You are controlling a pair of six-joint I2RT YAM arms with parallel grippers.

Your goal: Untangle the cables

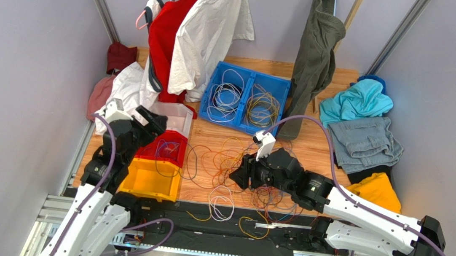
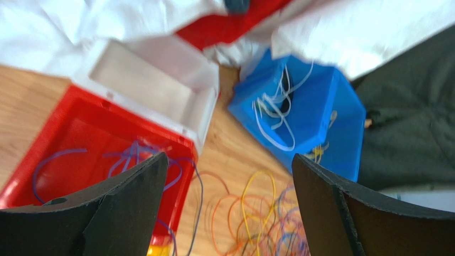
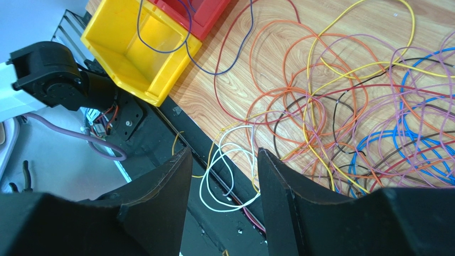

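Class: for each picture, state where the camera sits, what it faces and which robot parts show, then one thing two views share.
Top external: above and behind the arms, looking down on the table; both arms, left end effector by the red bin, right end effector over the cables.
Left wrist: on the left arm, facing the red bin and blue bin; own fingers.
Right wrist: on the right arm, looking down at cables and yellow bin; own fingers, left arm's base.
Shared: both wrist views show the red bin.
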